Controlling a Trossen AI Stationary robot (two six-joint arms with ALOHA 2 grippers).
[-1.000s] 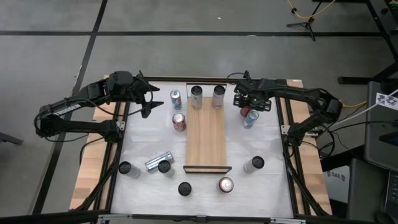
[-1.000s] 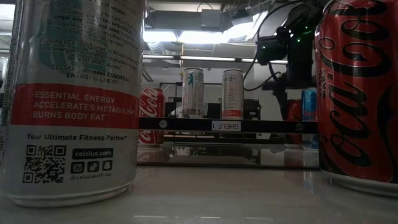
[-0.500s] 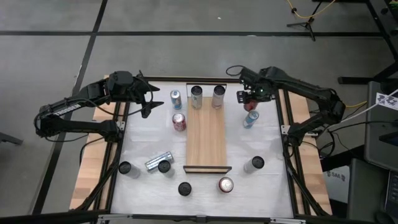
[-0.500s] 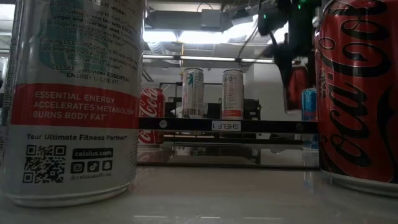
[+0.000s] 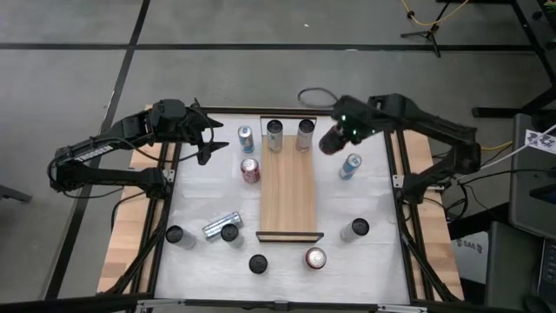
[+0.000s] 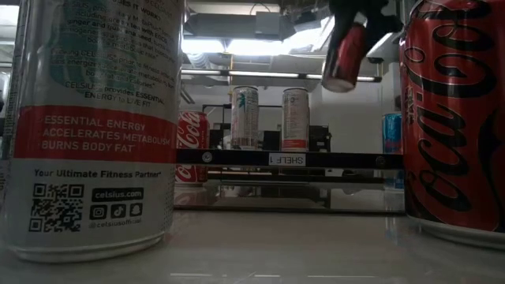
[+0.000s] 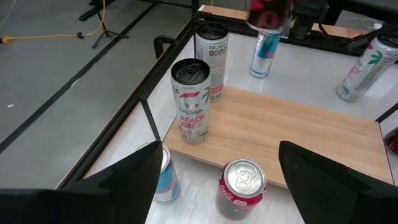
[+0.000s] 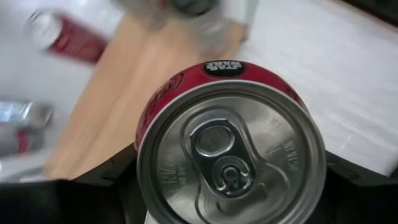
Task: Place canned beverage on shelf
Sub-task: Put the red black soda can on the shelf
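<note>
The red aluminium beverage can [image 6: 345,57] hangs in the air, tilted, its long axis slanting with the top end up in the jaws and its base dropped lower, leaning toward the long light-brown wooden shelf plank [image 5: 288,191]. The right gripper [image 5: 346,132] is clenched on this can by its upper body, one finger on each side; the silver lid with pull tab [image 8: 231,160] faces straight back at the wrist. The right arm reaches in from the table's right edge, forearm angled across toward the shelf's far end, with the can below and ahead of the jaws, near two tall slim cans [image 5: 289,135] standing on the plank. The left gripper [image 5: 205,139] waits with its jaws parted and nothing between them, left of the shelf.
</note>
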